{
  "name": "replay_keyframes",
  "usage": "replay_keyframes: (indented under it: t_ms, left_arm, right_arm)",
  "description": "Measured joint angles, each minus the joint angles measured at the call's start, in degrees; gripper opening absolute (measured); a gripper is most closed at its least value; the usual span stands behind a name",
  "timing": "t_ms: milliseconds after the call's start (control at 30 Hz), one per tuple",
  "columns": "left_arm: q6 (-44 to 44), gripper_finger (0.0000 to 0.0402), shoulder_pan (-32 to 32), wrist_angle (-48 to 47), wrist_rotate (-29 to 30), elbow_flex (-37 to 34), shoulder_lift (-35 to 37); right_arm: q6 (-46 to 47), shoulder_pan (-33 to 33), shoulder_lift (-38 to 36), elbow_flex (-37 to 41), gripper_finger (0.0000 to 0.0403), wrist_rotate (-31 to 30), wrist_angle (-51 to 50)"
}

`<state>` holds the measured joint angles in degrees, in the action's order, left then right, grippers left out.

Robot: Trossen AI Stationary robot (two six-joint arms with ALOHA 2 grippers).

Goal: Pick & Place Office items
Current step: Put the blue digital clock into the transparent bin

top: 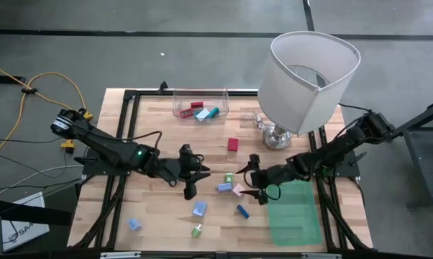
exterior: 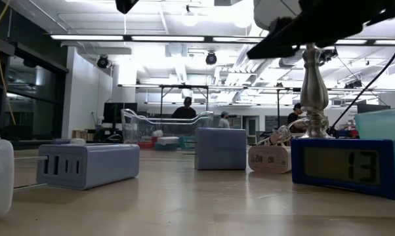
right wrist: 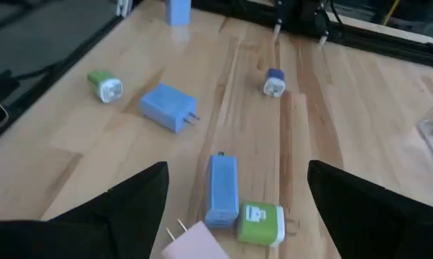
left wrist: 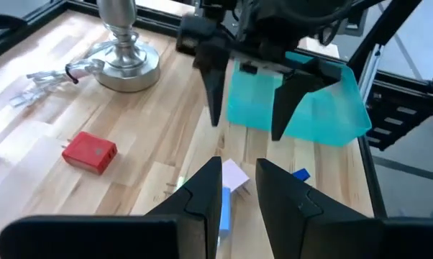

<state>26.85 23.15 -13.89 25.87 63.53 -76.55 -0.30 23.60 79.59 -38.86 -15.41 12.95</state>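
Small office items lie scattered on the wooden table: a red block [top: 233, 144], a light blue charger [top: 224, 187] beside a pink piece [top: 237, 190], a dark blue piece [top: 242, 210], another light blue block [top: 199, 208], a green piece [top: 197, 231]. My left gripper [top: 201, 173] hovers at mid-table, slightly open and empty [left wrist: 238, 169], pointing toward the table's right. My right gripper [top: 247, 180] faces it, wide open [right wrist: 238, 173], above and just right of the pink piece [right wrist: 198, 241] and the light blue charger [right wrist: 221, 188]. It touches nothing.
A big white lamp [top: 303, 79] stands at the back right, its metal base [left wrist: 126, 57] on the table. A clear container [top: 201, 104] with red and teal pieces sits at the far edge. A green bin [top: 294, 212] is at the front right. One light blue block [top: 134, 224] lies front left.
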Motion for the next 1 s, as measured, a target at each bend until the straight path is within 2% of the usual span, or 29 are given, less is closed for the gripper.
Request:
replay_keyframes:
  t_ms: [233,400,633,867,1000]
  left_arm:
    - [0.1,0.0083,0.8,0.2,-0.4,0.0,0.0]
    - [0.1,0.0083,0.7,0.2,-0.5,0.0,0.0]
    - [0.1,0.0083,0.7,0.2,-0.5,0.0,0.0]
    - [0.1,0.0083,0.7,0.2,-0.5,0.0,0.0]
    - [0.1,0.0083,0.7,0.2,-0.5,0.0,0.0]
  right_arm:
    - [3.4,6.7,0.0,-6.4,0.0321,-15.2,-10.5]
    - [9.3,10.5,0.0,-8.2,0.0321,-22.0,-13.9]
    - [17.0,11.3,0.0,-8.2,0.0321,-20.8,-13.6]
    - [15.0,11.3,0.0,-8.2,0.0321,-19.1,-9.6]
    - [13.9,11.5,0.0,-9.1,0.0321,-16.8,-11.3]
